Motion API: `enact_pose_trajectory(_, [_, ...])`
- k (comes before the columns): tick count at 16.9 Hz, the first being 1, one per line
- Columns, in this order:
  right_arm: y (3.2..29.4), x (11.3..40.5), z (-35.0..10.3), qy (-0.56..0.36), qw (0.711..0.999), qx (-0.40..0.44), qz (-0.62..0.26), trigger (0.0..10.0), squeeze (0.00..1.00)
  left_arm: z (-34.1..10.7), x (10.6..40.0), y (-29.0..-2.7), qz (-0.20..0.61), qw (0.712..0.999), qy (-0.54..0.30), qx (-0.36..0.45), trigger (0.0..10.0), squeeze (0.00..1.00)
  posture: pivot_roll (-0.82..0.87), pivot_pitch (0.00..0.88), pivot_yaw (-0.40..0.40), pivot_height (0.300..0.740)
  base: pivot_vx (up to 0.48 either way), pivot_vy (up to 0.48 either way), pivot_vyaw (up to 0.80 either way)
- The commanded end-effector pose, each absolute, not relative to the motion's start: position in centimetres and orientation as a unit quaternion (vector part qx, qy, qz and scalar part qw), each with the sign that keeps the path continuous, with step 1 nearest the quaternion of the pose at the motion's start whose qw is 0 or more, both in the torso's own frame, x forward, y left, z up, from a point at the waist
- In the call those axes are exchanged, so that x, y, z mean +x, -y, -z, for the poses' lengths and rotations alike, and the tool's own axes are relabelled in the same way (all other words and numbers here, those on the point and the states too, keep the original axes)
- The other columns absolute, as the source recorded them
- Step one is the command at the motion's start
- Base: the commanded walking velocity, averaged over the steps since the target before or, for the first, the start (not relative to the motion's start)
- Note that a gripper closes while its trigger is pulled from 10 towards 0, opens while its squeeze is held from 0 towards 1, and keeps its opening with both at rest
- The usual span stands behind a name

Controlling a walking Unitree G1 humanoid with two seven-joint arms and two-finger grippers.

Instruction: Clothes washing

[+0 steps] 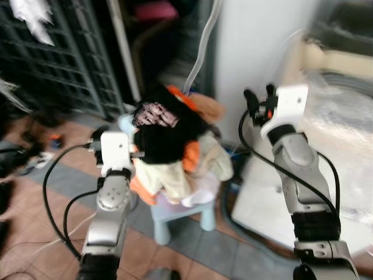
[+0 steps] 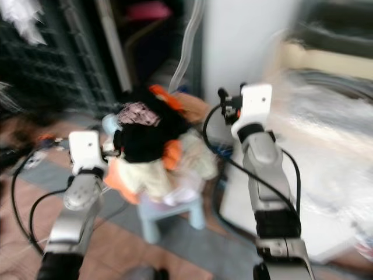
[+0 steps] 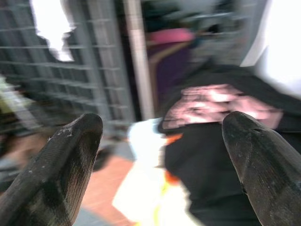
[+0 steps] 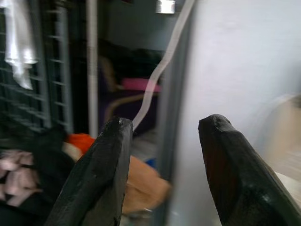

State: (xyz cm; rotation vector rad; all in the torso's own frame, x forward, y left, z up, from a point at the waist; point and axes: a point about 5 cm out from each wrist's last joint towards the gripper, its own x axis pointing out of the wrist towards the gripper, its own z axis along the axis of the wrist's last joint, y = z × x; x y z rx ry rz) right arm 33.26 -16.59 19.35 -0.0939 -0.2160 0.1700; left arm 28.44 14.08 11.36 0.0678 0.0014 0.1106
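A white appliance (image 1: pixel 326 192), judged to be the washing machine and partly covered by clear plastic sheeting (image 1: pixel 344 134), stands at the robot's right against a white wall (image 1: pixel 256 41). A dark metal grille (image 1: pixel 58 58) closes off the left side, and a pale hose (image 1: pixel 201 46) hangs down beside the wall. The head views are blurred, so fine detail cannot be trusted.

The pile of clothes (image 1: pixel 175 151) is heaped on a small light-blue stool (image 1: pixel 180 213) between the two arms, on the tiled floor (image 1: pixel 35 204). A black garment (image 1: pixel 166 137) with a pinkish print lies on top, over orange and cream pieces that hang past the seat.

The left pincer (image 3: pixel 162 150) is held just beside the pile at its left, fingers spread wide, nothing between them. The right pincer (image 4: pixel 162 165) is raised near the wall, above and to the right of the pile, likewise spread and empty.

Several risks are judged from here. The heap is tall and overhanging, so a one-sided pull could drag loose pieces onto the floor or tip the light stool. A grasp taken during camera blur could close on air or on only the top layer. The arm cables (image 1: pixel 58 192) could be snagged on the stool or on trailing fabric.

No brand, label or writing can be read; the print on the black garment is too blurred.
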Motion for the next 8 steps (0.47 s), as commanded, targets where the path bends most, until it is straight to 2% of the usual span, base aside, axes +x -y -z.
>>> enact_pose_trajectory(1, [16.82,33.35,-19.32,0.103,0.990,-0.047,-0.083,10.0,0.00,-11.61,28.43,-13.81,-0.055,0.998,0.004,0.036,10.0,0.00,-0.03,0.000,0.084,0.740,0.000,0.000,0.77])
enact_pose_trajectory(3, [16.66,33.42,-19.30,0.101,0.990,-0.044,-0.086,10.0,0.00,-11.45,28.33,-14.28,-0.069,0.998,-0.013,0.003,10.0,0.00,-0.03,0.000,0.085,0.740,0.000,0.000,0.77])
enact_pose_trajectory(8, [15.84,33.01,-18.63,0.091,0.990,-0.044,-0.093,10.0,0.00,-12.39,28.55,-14.67,-0.067,0.997,0.008,0.029,10.0,0.00,-0.02,0.000,0.104,0.740,0.000,0.000,0.76])
